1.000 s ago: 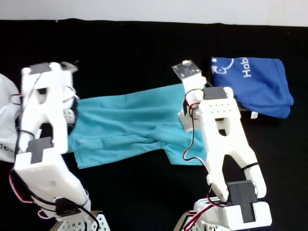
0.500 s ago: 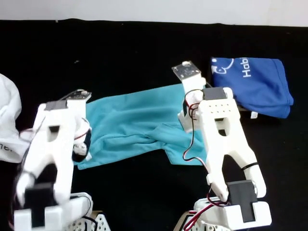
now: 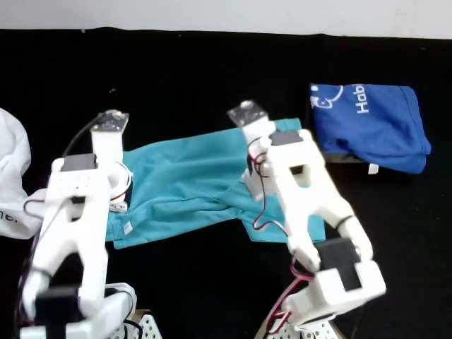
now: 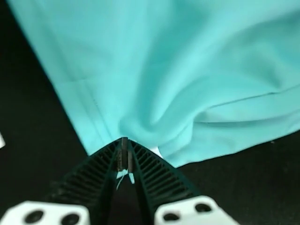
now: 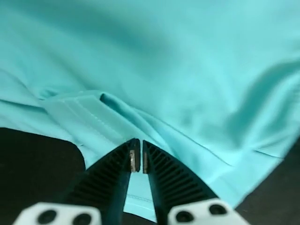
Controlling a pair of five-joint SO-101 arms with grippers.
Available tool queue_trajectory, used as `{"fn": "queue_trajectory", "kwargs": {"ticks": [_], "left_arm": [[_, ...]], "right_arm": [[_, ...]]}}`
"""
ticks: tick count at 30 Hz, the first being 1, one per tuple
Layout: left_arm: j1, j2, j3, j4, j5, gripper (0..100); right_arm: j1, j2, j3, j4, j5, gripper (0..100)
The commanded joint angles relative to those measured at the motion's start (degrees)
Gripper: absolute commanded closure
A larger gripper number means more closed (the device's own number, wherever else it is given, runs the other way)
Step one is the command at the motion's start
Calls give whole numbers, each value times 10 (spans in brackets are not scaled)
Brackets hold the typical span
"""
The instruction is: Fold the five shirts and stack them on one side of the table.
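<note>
A teal shirt lies crumpled across the middle of the black table. My left gripper is down at the shirt's left edge. In the left wrist view the left gripper is shut, over the hem of the teal shirt. My right gripper sits over the shirt's right half, beside a diagonal fold. Up close, the right gripper is shut over a ridge of the teal shirt. A folded blue shirt lies at the back right. At the left edge is a white shirt.
The blue shirt rests on a dark flat object whose edge shows beneath it. Both arm bases stand at the table's front edge. Bare black table stretches along the back and between the two bases at the front.
My left arm moved only a little and is still over the left hem, which has bunched inward. My right arm shifted left, uncovering the shirt's right end.
</note>
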Motion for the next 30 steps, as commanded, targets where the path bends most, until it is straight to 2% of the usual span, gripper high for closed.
{"fn": "queue_trajectory", "kwargs": {"ticks": [1, 5, 11, 19, 22, 25, 27, 30], "left_arm": [[1, 73, -5, -13, 2, 990], [0, 80, -6, 16, 2, 990], [0, -4, -36, 81, 1, 990], [1, 11, -38, 74, 1, 990], [1, 46, -35, 47, 1, 990], [1, 95, -37, 35, 1, 990], [1, 124, -38, 32, 1, 990], [3, 152, -38, 36, 1, 990]], "right_arm": [[1, 19, -15, 22, -1, 977], [33, 11, -14, 67, 56, 994], [123, 7, -15, 132, 134, 993], [182, -28, -34, 195, 185, 993], [176, -78, -61, 189, 180, 993], [153, -118, -87, 173, 107, 990], [116, -129, -88, 165, 67, 989], [54, -120, -57, 138, 56, 989]]}}
